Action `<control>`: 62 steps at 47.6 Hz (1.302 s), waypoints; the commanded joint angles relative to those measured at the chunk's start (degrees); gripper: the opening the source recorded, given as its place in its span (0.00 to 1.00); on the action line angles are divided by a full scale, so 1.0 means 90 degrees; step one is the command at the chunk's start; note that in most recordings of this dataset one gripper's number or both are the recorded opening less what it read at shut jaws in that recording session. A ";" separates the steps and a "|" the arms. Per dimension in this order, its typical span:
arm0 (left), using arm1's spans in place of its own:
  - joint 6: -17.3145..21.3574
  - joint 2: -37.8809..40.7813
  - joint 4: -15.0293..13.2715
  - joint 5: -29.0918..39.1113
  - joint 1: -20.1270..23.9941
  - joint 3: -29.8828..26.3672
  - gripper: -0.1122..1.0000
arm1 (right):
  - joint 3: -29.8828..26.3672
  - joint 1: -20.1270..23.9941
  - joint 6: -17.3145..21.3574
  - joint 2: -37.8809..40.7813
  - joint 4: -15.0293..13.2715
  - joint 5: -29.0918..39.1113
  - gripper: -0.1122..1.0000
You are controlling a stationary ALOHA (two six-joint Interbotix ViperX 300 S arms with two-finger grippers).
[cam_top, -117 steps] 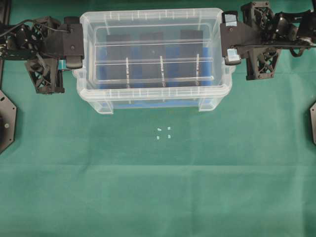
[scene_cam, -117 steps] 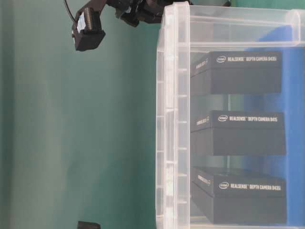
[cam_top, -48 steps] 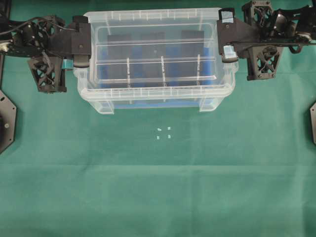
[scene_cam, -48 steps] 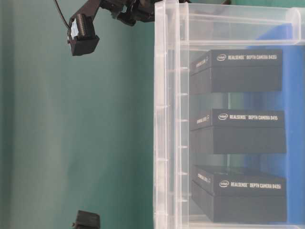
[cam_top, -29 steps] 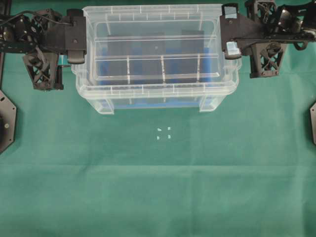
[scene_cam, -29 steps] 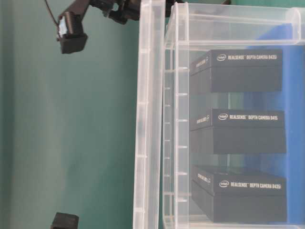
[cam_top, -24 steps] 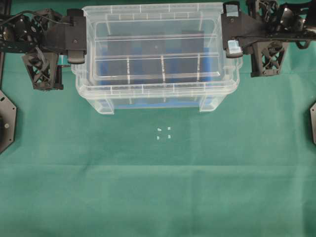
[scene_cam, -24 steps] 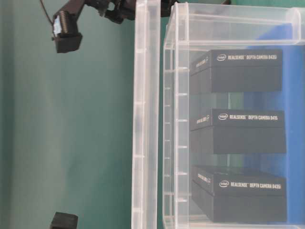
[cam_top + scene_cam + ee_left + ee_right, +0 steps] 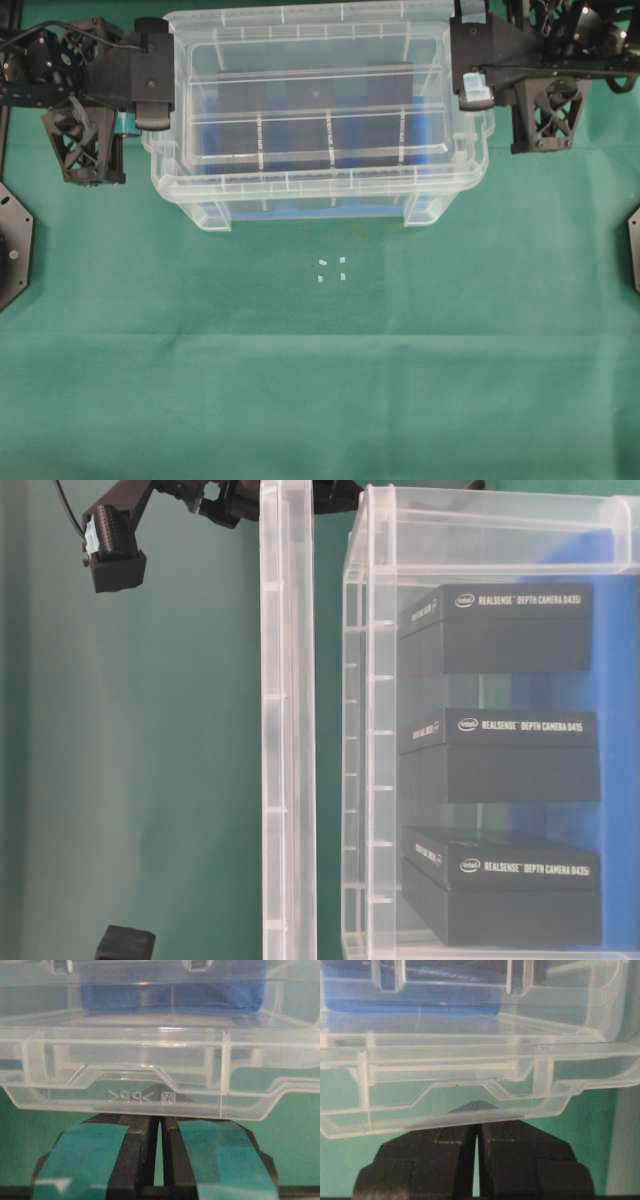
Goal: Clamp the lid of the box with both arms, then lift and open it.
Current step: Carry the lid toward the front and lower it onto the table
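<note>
The clear lid hangs level above the box, with my grippers propping up its two short ends. My left gripper, with teal tape, is shut on nothing, its tips under the lid's left end. My right gripper, with a pale tag, is shut on nothing, its tips under the lid's right end. In the table-level view, which is turned on its side, the lid stands apart from the box rim, with green cloth showing between them. Three black packs stand in the box on a blue insert. Each wrist view shows the lid edge over nearly closed jaws.
The box stands at the far middle of a green cloth. Small white marks lie on the cloth in front of it. Black mounting plates sit at the left and right table edges.
The lid has come off the box and risen; the gap between lid and box rim has widened. Both arms have moved up with it, still shut, with their tips under its ends.
</note>
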 commanded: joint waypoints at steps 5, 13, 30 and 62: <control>-0.0264 -0.0146 -0.0020 -0.0010 -0.0283 -0.0303 0.12 | -0.0332 0.0479 0.0303 -0.0195 0.0059 0.0107 0.10; -0.0547 -0.0186 -0.0029 0.0107 -0.0566 -0.0293 0.12 | -0.0322 0.0820 0.0518 -0.0293 0.0049 0.0186 0.10; -0.1191 -0.0264 -0.0020 0.0117 -0.1309 -0.0283 0.12 | -0.0283 0.1533 0.1191 -0.0332 -0.0127 0.0312 0.10; -0.2510 -0.0371 0.0020 0.0117 -0.2500 -0.0186 0.12 | -0.0273 0.3154 0.3105 -0.0322 -0.0967 0.0674 0.10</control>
